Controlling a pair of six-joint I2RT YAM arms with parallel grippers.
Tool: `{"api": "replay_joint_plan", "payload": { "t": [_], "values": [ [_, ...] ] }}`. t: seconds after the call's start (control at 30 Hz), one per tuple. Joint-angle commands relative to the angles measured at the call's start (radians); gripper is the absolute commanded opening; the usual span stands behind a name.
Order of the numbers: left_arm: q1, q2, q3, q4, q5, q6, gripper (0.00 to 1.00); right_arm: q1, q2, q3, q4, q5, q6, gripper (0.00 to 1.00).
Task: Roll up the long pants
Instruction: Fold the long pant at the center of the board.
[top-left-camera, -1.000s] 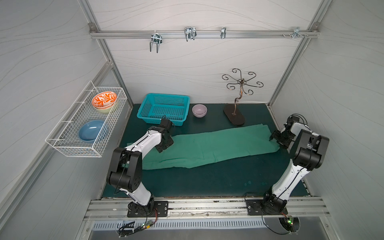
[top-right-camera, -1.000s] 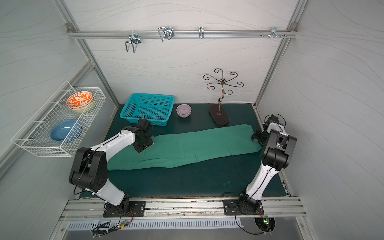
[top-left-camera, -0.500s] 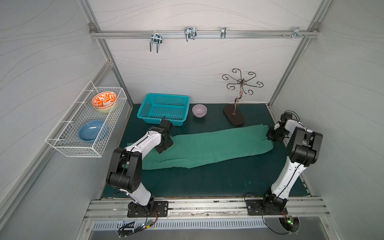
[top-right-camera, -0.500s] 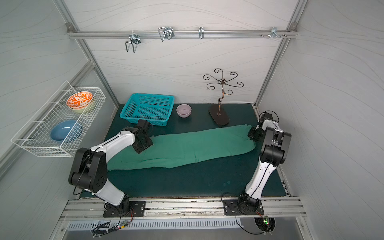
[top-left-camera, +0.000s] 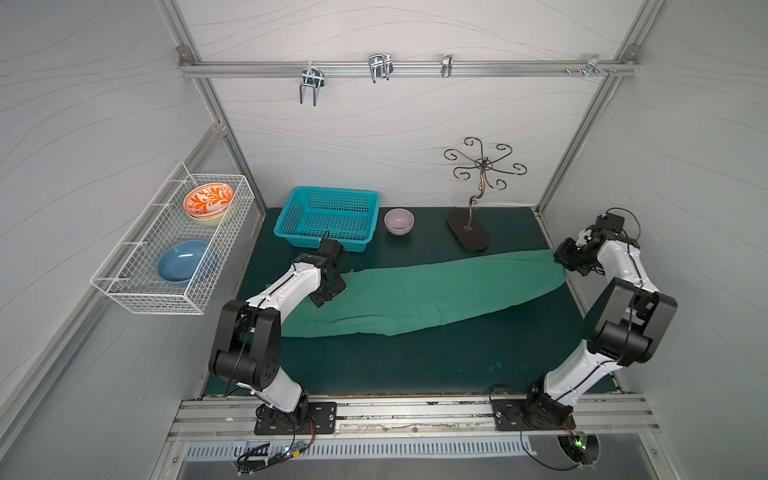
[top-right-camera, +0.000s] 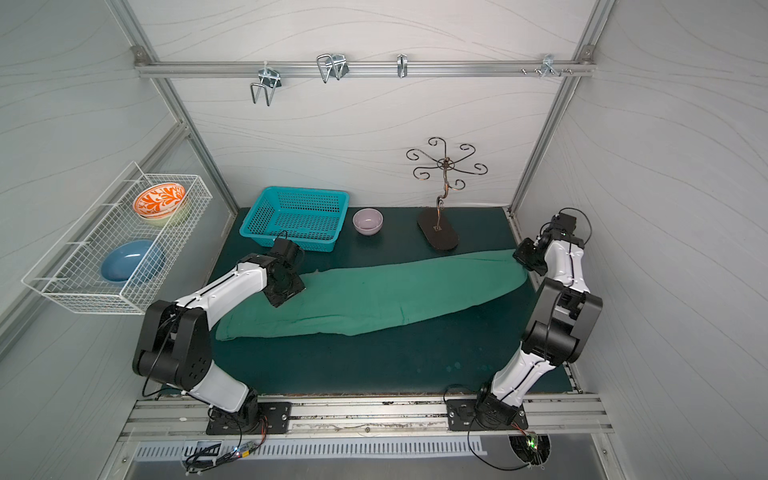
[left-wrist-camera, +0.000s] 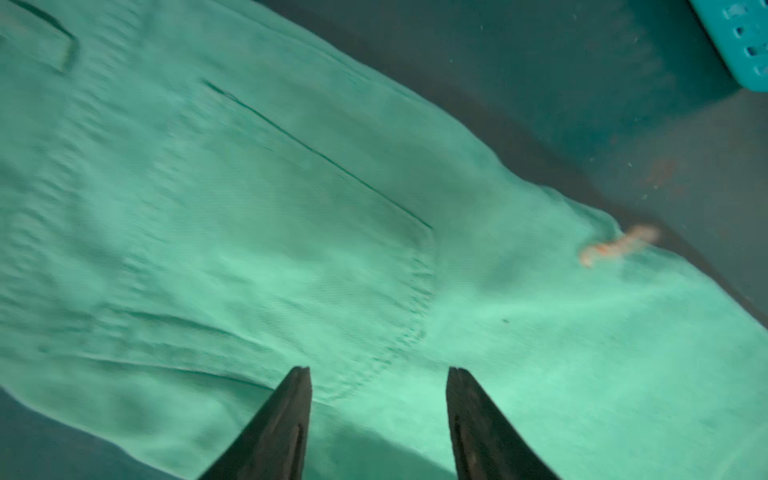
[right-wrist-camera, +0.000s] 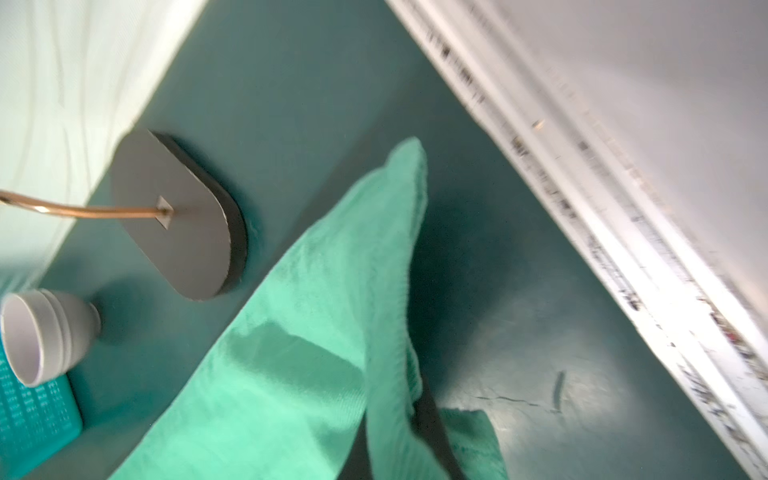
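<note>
A white wire basket (top-left-camera: 149, 297) on the wall holds an orange patterned bowl (top-left-camera: 209, 200), stacked on a paler, mostly hidden one, and 1 blue bowl (top-left-camera: 185, 262). The long pants (top-left-camera: 424, 291) lie stretched across the desk (top-left-camera: 415, 361). The left gripper (left-wrist-camera: 378, 370) hovers over them with jaws spread. The right gripper (right-wrist-camera: 395, 419) has its jaws pinching their far end, with the tips buried in cloth.
</note>
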Motion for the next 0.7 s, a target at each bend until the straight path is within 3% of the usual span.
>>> {"api": "replay_joint_plan", "payload": {
  "t": [0.0,0.23,0.4,0.67],
  "values": [
    [0.001,-0.029,0.006,-0.003,0.015,0.008,0.56,-0.02,-0.029,-0.006,0.002,0.006,0.022,0.0],
    [-0.007,-0.023,0.027,-0.002,0.048,0.014,0.56,-0.05,-0.044,0.076,-0.026,0.013,0.028,0.0],
    [-0.045,-0.004,0.052,-0.004,0.061,0.014,0.56,-0.029,-0.044,0.137,-0.032,-0.051,0.051,0.0],
    [-0.054,-0.065,0.119,-0.106,-0.065,0.018,0.56,0.264,-0.174,0.065,-0.038,-0.035,0.047,0.0]
  ]
}}
